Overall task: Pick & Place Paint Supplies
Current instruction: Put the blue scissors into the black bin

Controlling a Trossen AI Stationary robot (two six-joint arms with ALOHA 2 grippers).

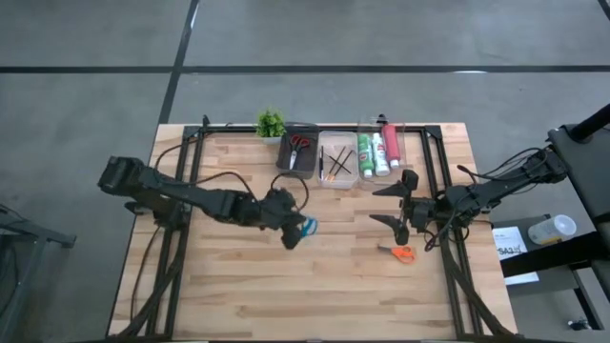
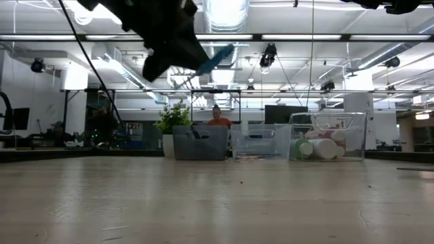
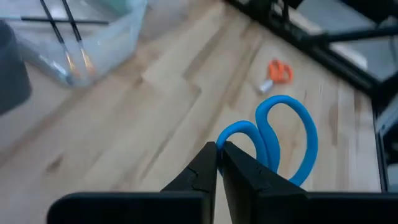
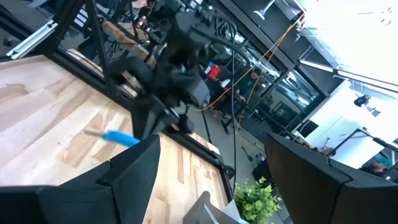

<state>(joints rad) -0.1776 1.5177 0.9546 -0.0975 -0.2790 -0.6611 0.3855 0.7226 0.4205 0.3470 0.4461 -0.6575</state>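
My left gripper (image 1: 294,232) is over the middle of the table, shut on blue-handled scissors (image 1: 307,227), which show high above the tabletop in the low view (image 2: 215,57). Orange-handled scissors (image 1: 402,252) lie flat on the wood toward the right. My right gripper (image 1: 400,205) hovers open above the table's right part, holding nothing. At the far edge stand a dark bin (image 1: 298,152) with red scissors, a clear bin (image 1: 336,164) with thin brushes, and a clear bin (image 1: 379,151) with paint tubes. My left gripper pinches the blue scissors between its two fingers (image 3: 205,168). The two blue handle loops (image 3: 283,134) stick out past the fingertips. The gripped part is hidden between the fingers. The fingers slant downward, and the scissors are lifted clear of the table.
A small green potted plant (image 1: 271,122) stands at the far edge, left of the dark bin. Black frame rails (image 1: 191,152) run along the table's left, right and far sides. Bare wood lies across the near half of the table.
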